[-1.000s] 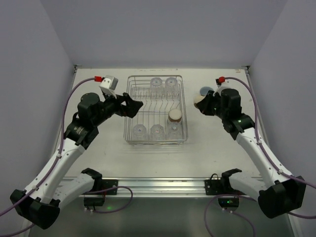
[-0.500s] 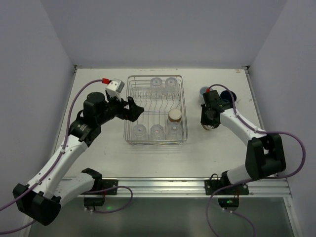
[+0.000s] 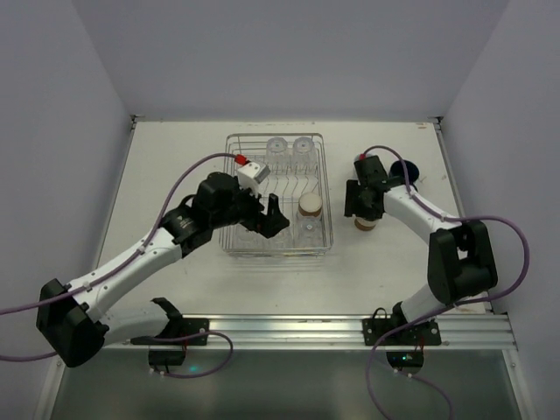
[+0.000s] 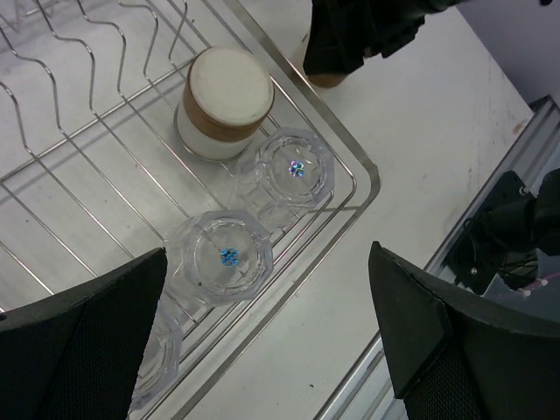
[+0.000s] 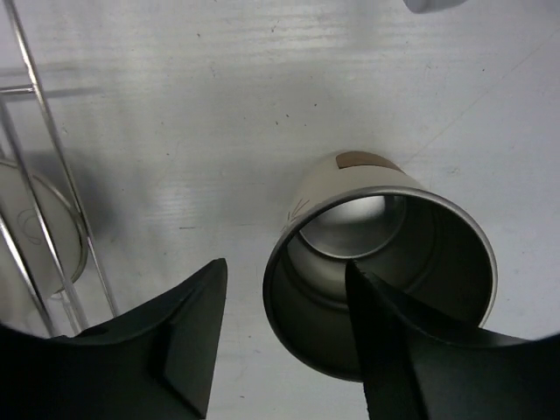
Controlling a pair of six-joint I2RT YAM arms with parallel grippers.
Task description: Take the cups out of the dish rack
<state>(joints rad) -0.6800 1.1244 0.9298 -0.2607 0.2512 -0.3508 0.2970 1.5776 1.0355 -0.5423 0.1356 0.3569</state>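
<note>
The silver wire dish rack (image 3: pixel 234 194) sits mid-table. Two clear cups (image 3: pixel 290 147) stand at its back, a beige cup with a brown band (image 3: pixel 310 206) at its right, and clear tumblers (image 4: pixel 293 171) (image 4: pixel 223 258) along its front. My left gripper (image 3: pixel 276 219) (image 4: pixel 267 289) hangs open over the front middle of the rack, holding nothing. Right of the rack a beige cup (image 3: pixel 368 224) (image 5: pixel 381 280) stands upright on the table. My right gripper (image 3: pixel 361 203) (image 5: pixel 284 271) is open astride its rim, one finger inside and one outside, with a gap at the outer finger.
A dark blue mug (image 3: pixel 405 168) stands on the table behind the right arm. A pale cup's edge (image 5: pixel 433 4) shows at the top of the right wrist view. The rack's right wire wall (image 5: pixel 35 175) is close to the left of the right gripper.
The left arm swung right, from the rack's left side to over its front. The right gripper brought the beige cup down onto the table and its jaws opened.
</note>
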